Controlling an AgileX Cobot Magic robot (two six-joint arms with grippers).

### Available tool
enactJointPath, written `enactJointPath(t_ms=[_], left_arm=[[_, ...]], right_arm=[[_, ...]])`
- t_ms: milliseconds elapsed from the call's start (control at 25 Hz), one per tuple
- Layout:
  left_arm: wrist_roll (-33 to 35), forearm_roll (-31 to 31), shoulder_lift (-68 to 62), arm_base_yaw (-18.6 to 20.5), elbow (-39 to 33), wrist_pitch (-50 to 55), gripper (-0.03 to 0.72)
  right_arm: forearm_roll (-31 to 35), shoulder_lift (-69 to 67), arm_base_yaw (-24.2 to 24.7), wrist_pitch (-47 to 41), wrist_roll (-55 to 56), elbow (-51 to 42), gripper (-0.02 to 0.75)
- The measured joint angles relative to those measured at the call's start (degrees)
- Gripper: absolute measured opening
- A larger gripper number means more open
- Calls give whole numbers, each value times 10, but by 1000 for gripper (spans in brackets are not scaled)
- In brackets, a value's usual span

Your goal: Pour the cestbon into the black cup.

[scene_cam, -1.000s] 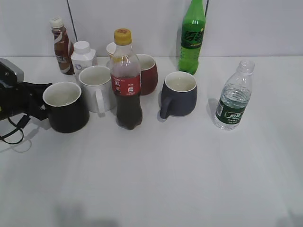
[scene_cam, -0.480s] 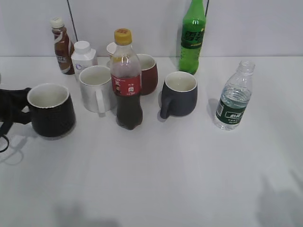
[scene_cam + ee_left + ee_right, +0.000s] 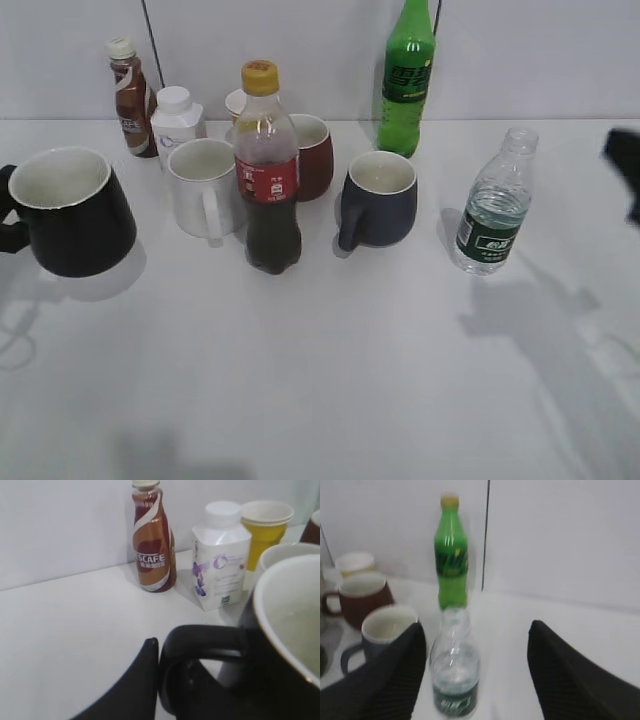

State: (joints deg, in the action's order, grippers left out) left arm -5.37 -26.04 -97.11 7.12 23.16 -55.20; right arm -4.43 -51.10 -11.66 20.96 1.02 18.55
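Far left: black cup (image 3: 68, 212), upright and lifted clear of the table (image 3: 330, 380), its handle pinched in the left gripper (image 3: 156, 680), which is closed on it.

Back row: Nescafé bottle (image 3: 128, 97), white carton (image 3: 176, 118), yellow paper cup (image 3: 266, 530), white mug (image 3: 204, 186), cola bottle (image 3: 267, 170), dark red mug (image 3: 312, 155).

Centre: dark blue-grey mug (image 3: 378, 199); tall green soda bottle (image 3: 405, 78) behind it.

Right: cestbon (image 3: 492, 217), uncapped, part full, standing alone on the table. Right gripper (image 3: 476, 677) spread wide, still approaching the bottle, which is not yet between its fingers (image 3: 390, 677).

Risks: an off-centre closure could tip the open bottle and spill; squeezing the thin plastic hard could push water out; the handle-only hold may let the cup swing.
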Motion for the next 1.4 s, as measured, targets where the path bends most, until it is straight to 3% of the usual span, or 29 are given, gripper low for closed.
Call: enactJointPath(t_ms=[280, 480, 760, 1040, 1120, 1240, 1400], left_arm=[[-11, 27, 45, -25, -34, 1, 53], [-11, 40, 67, -75, -34, 1, 53], [-11, 53, 94, -137, -34, 41, 53], [-11, 168, 128, -201, -34, 129, 53], [-10, 187, 131, -220, -34, 140, 53], [8, 215, 131, -242, -34, 158, 53], [30, 242, 131, -251, -35, 169, 53]], right_arm=[[-53, -307, 0, 278, 51, -57, 505], [-45, -482, 0, 455, 46, -61, 592], [-32, -611, 0, 474, 43, -9, 624], [-32, -655, 0, 484, 43, 78, 624], [-32, -670, 0, 485, 42, 94, 607], [-32, -675, 0, 486, 40, 98, 498], [-45, -667, 0, 487, 23, 85, 498]])
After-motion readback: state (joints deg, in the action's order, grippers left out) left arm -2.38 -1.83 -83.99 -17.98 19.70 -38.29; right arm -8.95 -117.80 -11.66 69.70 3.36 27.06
